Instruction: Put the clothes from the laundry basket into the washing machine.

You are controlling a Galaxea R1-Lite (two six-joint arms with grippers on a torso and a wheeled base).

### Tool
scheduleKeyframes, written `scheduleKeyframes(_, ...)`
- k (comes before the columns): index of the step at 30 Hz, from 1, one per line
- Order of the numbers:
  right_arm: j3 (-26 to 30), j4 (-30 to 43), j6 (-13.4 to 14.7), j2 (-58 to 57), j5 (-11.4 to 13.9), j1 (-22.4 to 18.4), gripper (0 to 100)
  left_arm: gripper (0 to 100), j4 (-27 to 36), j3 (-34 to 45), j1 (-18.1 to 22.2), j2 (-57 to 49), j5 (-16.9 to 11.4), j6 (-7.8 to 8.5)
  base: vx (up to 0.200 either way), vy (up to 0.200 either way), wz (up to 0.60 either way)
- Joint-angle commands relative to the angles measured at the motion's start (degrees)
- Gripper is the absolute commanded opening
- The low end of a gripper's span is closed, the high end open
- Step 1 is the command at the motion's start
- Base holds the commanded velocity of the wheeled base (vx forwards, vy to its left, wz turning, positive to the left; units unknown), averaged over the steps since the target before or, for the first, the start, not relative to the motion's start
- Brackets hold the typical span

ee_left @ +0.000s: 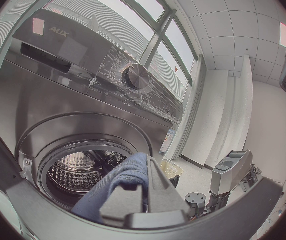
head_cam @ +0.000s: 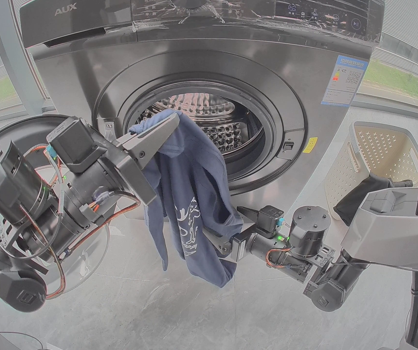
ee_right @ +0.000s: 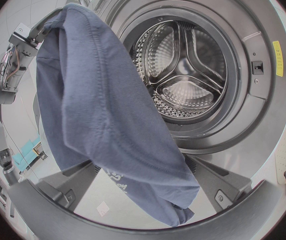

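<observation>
Garment: one blue shirt (head_cam: 194, 190) with white print, hanging full length in front of the open washing machine (head_cam: 267, 64).
Position: its top bunch is level with the mouth of the drum (head_cam: 204, 113). The hem hangs low, close to the floor, and none of it is inside yet.
Handling: we judge it light, limp and not fragile. It won't hold a shape, so it will swing, drape and trail behind whatever point carries it. The knit looks grippy enough not to slide out of a firm pinch.
Where to take hold: at a gathered bunch of cloth, as at the top now. A second hold low on the body would stop the tail from catching on the door rim.
Left gripper (head_cam: 167, 125): fingers pressed together on the top fold of the shirt, carrying its whole weight just before the opening.
Right gripper (ee_right: 139, 162): lower down, with its fingers spread wide. The lower body of the shirt hangs between them and lies against one finger, but nothing is clamped.
Laundry basket (head_cam: 389, 147): on the floor to the right of the machine, with a dark garment (head_cam: 364, 193) draped over its rim.
Step, as we read it: feeding this shirt into the drum. The dark piece remains for afterwards.
</observation>
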Motion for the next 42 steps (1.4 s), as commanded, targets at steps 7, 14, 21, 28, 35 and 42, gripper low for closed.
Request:
scheduleKeyframes(7, -6.4, 1.3, -1.0, 2.6, 0.3, -3.2, 100, 0, 0.0, 0.1, 0.0, 0.3, 0.0, -0.02, 0.000, 0.000, 0.00)
scheduleKeyframes(14, -6.6, 0.4, -1.8, 5.3, 9.7, -2.7, 100, 0, 0.0, 0.3, 0.3, 0.4, 0.0, -0.02, 0.000, 0.000, 0.00)
scheduleKeyframes(21, -6.8, 0.1, -1.7, 5.3, 14.6, -0.3, 100, 0, 0.0, 0.2, 0.4, 0.6, 0.0, -0.02, 0.000, 0.000, 0.00)
scheduleKeyframes(28, -8.7, 1.0, -1.8, 6.1, 14.5, 1.8, 100, 0, 0.0, 0.2, 0.4, 0.6, 0.0, -0.02, 0.000, 0.000, 0.00)
scheduleKeyframes(35, -16.5, 3.2, -2.7, 11.6, 13.7, 1.7, 100, 0, 0.0, -0.1, 0.4, 0.3, 0.0, -0.02, 0.000, 0.000, 0.00)
scheduleKeyframes(42, -22.4, 5.1, -2.8, 15.5, 9.0, 1.9, 100, 0, 0.0, -0.9, 0.4, -0.2, 0.0, -0.02, 0.000, 0.000, 0.00)
